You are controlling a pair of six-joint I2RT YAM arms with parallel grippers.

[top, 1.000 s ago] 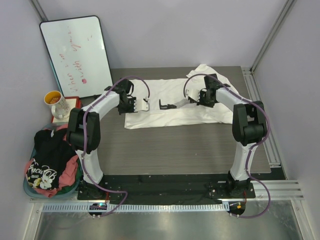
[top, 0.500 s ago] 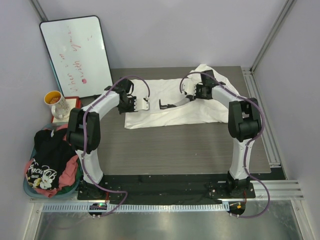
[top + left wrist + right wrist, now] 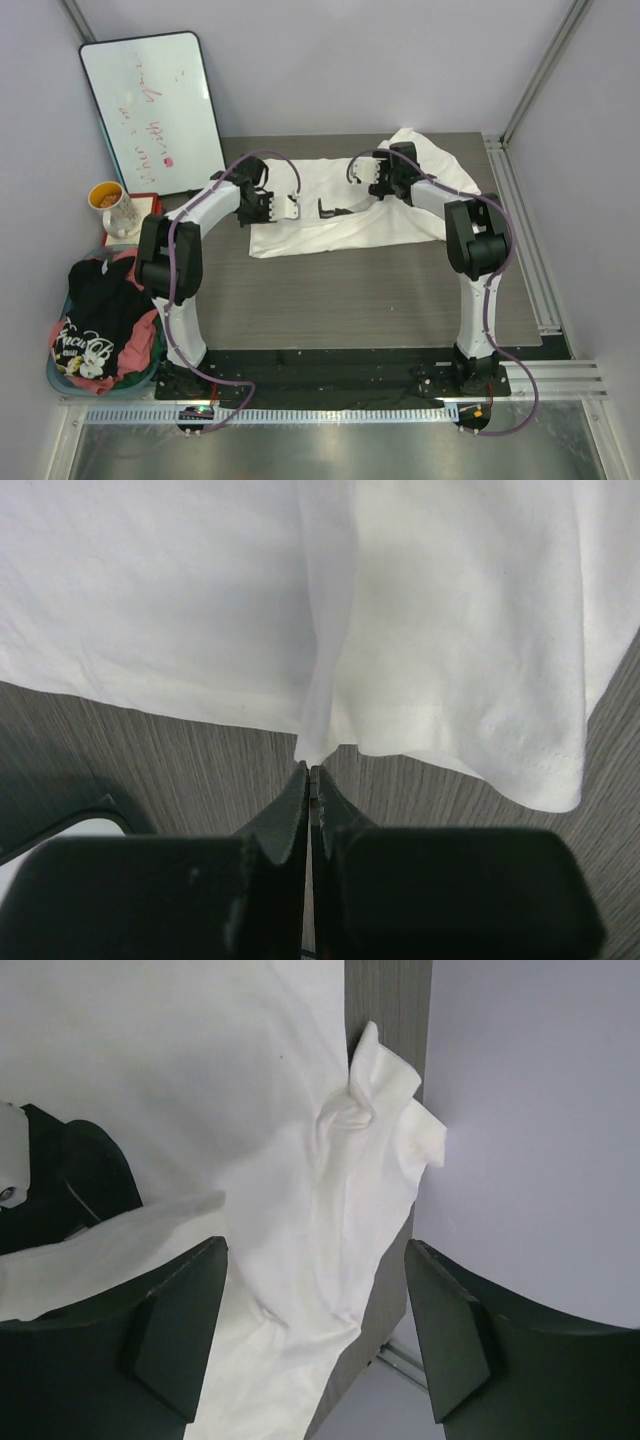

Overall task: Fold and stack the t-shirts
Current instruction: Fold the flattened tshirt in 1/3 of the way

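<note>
The large white t-shirt (image 3: pixel 350 225) lies spread across the back of the table, its black graphic (image 3: pixel 335 209) partly showing at a fold. My left gripper (image 3: pixel 293 210) sits at the shirt's left hem. In the left wrist view that gripper (image 3: pixel 312 772) is shut, with a creased point of white fabric (image 3: pixel 320 730) drawn into its tips. My right gripper (image 3: pixel 375 186) hovers over the shirt's right part. Its jaws (image 3: pixel 315 1260) stand wide open above the crumpled white cloth (image 3: pixel 330 1190), holding nothing. A black t-shirt (image 3: pixel 88 320) and a pink-red one (image 3: pixel 140 345) lie in the basket.
A teal-rimmed laundry basket (image 3: pixel 60 378) stands at the near left, off the table's corner. A whiteboard (image 3: pixel 150 110) leans at the back left, with a mug (image 3: pixel 115 210) in front of it. Metal rails (image 3: pixel 525 230) run along the table's right edge.
My right gripper has opened, let go of the white shirt and shifted left and toward the back. The left arm has stayed put, still shut.
</note>
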